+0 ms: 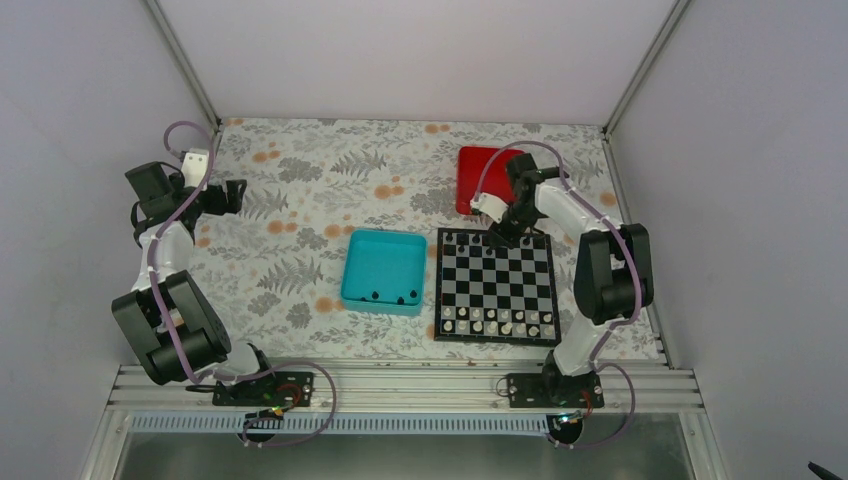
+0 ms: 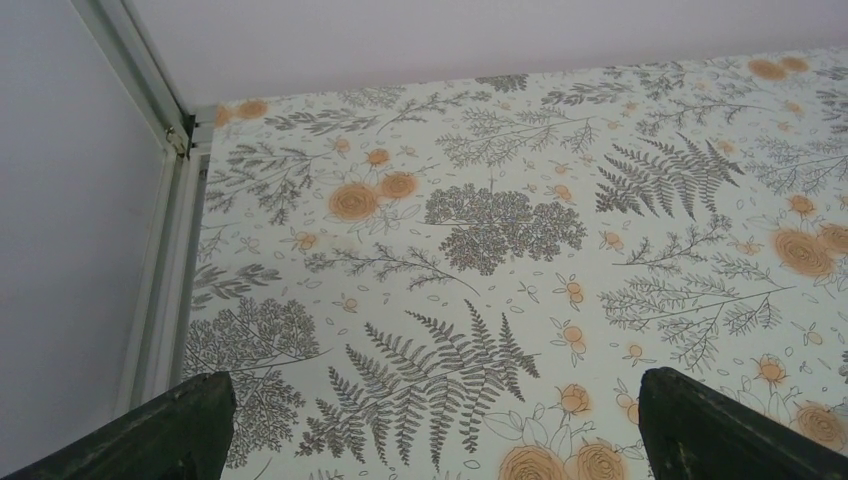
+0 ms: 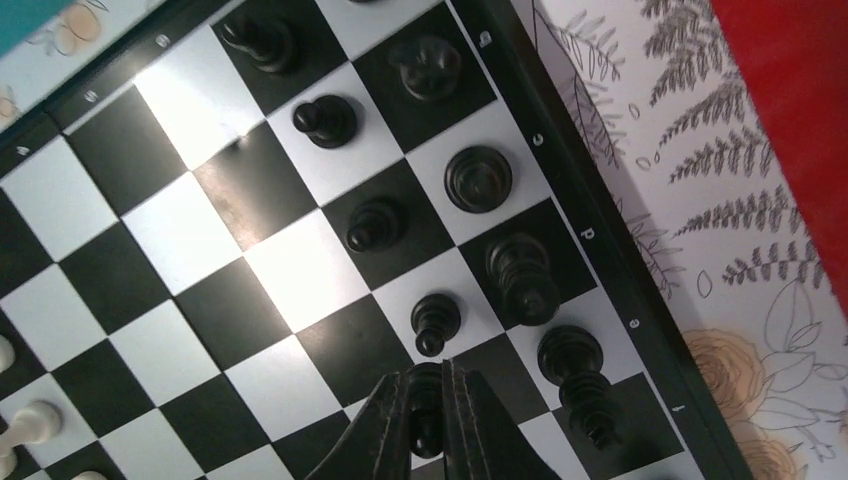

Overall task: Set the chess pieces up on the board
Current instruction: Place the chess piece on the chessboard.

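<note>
Along the board (image 3: 230, 310)'s far edge, pinching a tiny glossy black pawn (image 3: 428, 398) in the closed right gripper (image 3: 430, 382); holding the left gripper (image 2: 432, 400) wide open, empty.

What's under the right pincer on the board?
A black pawn, clamped in the right pincer, next in line after the nearest placed pawn on the board. The fingers cover its base and the square beneath, so contact with the board can't be confirmed.

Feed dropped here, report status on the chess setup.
Left end effector open, idle. Right end effector shut on black piece over board, far rows. Four loose pieces in teal tray. Neighbouring pieces close.
</note>
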You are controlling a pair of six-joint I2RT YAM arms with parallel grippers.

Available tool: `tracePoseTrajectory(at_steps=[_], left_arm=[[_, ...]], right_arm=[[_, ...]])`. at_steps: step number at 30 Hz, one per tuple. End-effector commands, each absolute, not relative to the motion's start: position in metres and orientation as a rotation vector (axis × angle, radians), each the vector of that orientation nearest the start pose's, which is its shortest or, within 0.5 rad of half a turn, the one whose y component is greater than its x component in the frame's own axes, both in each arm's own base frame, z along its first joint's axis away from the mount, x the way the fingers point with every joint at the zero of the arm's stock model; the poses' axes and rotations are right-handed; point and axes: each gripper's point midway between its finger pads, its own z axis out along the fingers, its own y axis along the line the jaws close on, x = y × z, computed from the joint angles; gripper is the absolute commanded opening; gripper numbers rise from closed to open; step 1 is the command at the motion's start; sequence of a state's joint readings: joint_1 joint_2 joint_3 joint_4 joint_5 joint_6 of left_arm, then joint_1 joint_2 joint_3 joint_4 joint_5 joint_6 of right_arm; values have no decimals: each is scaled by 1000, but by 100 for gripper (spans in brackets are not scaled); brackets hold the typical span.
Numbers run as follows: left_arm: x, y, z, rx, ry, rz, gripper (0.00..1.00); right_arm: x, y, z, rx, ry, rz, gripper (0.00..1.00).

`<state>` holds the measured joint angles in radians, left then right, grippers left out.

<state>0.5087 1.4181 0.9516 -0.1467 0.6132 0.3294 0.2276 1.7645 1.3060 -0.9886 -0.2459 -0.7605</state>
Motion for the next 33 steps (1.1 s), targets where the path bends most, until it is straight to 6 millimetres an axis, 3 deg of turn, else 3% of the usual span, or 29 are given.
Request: tracePoseTrajectory(at_steps=[1, 10, 33], left_arm=[[400, 106, 217, 188, 1995, -154, 100], [397, 105, 219, 189, 1993, -151, 100], [397, 106, 216, 186, 2000, -150, 100]], right_arm=[[341, 106, 78, -1316, 2568, 257, 10], [342, 90, 65, -1279, 2602, 252, 10], [324, 93, 43, -1313, 2668, 352, 12]])
